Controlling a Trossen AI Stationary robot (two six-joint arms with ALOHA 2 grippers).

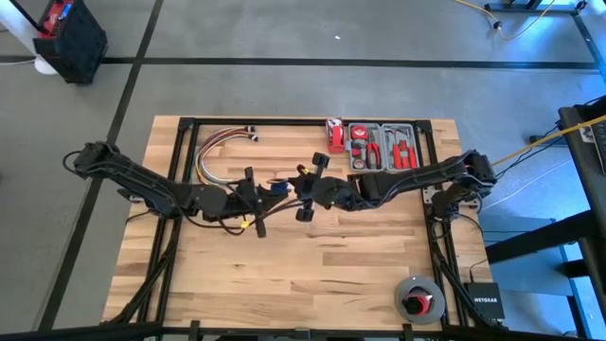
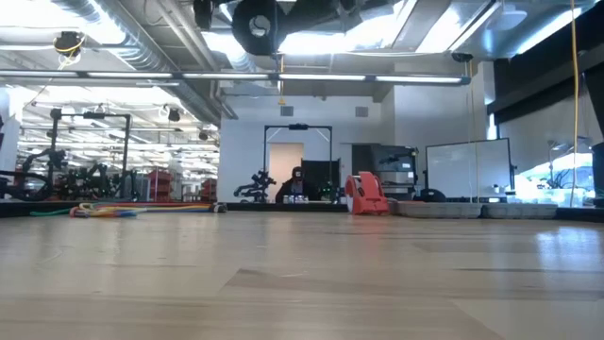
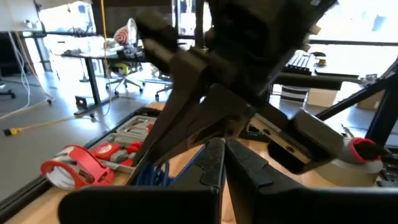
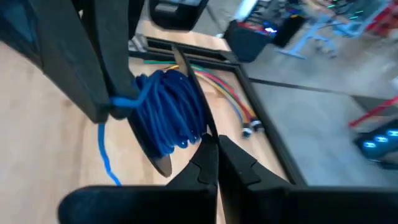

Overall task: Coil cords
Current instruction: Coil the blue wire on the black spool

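The blue cord (image 1: 276, 187) is wound on a spool with thin round flanges, held above the middle of the table, between my two grippers. My left gripper (image 1: 263, 189) comes in from the table's left, fingers shut (image 3: 225, 155), and the loops lie beside them (image 3: 155, 174). My right gripper (image 1: 301, 188) comes in from the right, shut, its tips (image 4: 212, 146) at the spool's rim. One loose strand (image 4: 104, 155) hangs down from the spool. My left gripper has the cord beside the spool: its dark fingers (image 4: 99, 81) pinch a single strand (image 4: 121, 102), which comes out at their tip. The fingers lie about level, from the table's left. The spool is clear of the table. My right gripper pinches the rim of the spool's flange (image 4: 198, 134) with its shut fingertips, slanting slightly down from the table's right. The spool stays clear of the table.
A thick bundle of red, yellow and white wires (image 1: 220, 147) lies at the far left. A red tape measure (image 1: 334, 133) and a tool tray (image 1: 383, 147) sit at the far edge. A grey reel (image 1: 418, 298) stands near right. The near half is bare wood (image 1: 284, 275).
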